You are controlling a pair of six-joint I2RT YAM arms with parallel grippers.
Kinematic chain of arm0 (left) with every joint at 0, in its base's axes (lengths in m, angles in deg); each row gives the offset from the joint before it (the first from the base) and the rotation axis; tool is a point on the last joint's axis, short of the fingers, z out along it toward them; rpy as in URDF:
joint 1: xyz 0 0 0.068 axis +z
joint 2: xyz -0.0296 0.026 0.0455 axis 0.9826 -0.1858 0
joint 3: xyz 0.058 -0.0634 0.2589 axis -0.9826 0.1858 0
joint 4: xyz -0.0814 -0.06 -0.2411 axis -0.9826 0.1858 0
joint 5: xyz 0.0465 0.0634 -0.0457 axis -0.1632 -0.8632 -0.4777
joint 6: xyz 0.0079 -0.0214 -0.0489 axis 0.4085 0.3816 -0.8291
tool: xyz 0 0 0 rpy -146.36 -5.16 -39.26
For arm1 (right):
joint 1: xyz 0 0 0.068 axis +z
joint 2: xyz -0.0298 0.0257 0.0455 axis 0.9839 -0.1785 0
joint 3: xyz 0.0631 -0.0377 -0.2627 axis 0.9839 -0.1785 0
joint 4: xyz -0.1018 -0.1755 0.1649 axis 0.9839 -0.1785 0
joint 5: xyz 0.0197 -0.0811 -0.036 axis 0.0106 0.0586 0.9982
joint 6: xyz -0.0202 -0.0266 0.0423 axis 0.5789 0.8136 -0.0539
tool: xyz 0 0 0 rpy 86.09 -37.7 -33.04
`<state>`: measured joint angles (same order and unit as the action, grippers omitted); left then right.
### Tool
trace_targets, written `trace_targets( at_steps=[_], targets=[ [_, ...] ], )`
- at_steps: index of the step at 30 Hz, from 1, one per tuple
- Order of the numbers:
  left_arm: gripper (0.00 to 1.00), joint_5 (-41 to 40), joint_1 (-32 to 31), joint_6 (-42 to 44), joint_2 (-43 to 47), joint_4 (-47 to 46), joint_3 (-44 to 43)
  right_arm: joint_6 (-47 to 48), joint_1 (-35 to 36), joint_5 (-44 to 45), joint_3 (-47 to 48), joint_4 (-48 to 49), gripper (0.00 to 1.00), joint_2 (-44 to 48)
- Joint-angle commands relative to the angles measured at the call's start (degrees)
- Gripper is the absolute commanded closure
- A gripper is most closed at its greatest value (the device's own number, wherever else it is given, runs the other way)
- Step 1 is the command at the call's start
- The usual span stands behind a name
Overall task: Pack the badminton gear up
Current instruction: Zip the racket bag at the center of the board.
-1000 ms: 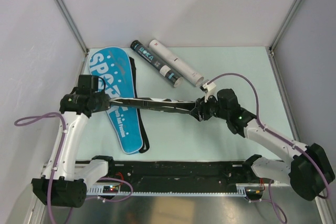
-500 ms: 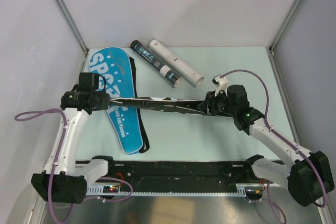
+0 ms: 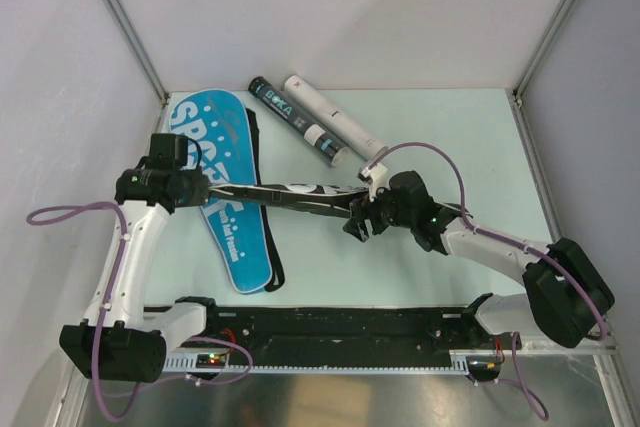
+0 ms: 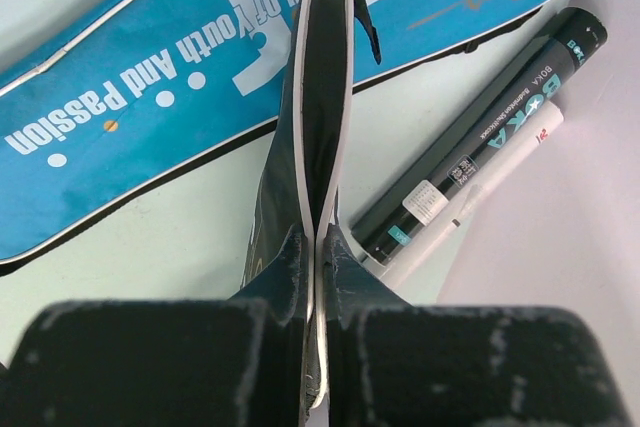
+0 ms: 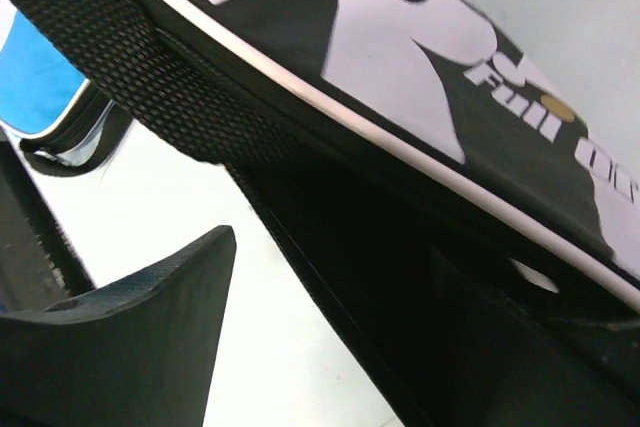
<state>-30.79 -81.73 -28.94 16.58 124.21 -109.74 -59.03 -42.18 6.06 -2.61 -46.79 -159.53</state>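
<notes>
1. Overhead, bright, even, diffuse light falls on the pale tabletop (image 3: 420, 257); shadows on it are faint and soft-edged.
2. My left wrist camera renders the blue bag (image 4: 150, 77) lettering crisply; my left gripper (image 4: 317, 243), close to the lens, is dark and blurred.
3. My right wrist camera sits too close: the black bag (image 5: 290, 17) looks soft, its underside deep in shadow.
</notes>
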Motion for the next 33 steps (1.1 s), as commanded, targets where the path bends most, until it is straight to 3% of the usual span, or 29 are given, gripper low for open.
trace_targets(
  at_steps=[1,4,10,16,20,30,33],
  targets=[
    [1.00,-1.43,0.33,1.32,-0.26,-0.96,-3.22,4.37,2.36,8.27,1.84,9.88,0.24,-1.37],
    [1.00,-1.68,0.37,1.44,-0.50,-0.94,-3.24,5.01,3.01,9.95,1.84,10.32,0.26,-0.28],
    [1.00,-1.91,0.80,2.15,-1.09,-1.03,-3.41,5.11,2.05,1.18,2.24,7.76,0.25,4.54],
    [1.00,-2.24,0.85,2.98,-1.01,-1.03,-3.24,3.24,0.77,3.78,2.68,5.92,0.30,8.47],
    [1.00,-1.81,0.85,2.86,-1.06,-0.99,-3.32,2.42,0.35,3.56,2.72,8.96,0.39,7.18],
    [1.00,-1.74,0.85,2.68,-1.25,-1.02,-3.44,2.10,1.68,2.82,2.95,15.26,0.42,1.09],
    [1.00,-1.65,0.80,2.47,-1.48,-1.00,-3.43,2.20,2.11,3.45,2.98,17.85,0.59,0.43]
  ],
)
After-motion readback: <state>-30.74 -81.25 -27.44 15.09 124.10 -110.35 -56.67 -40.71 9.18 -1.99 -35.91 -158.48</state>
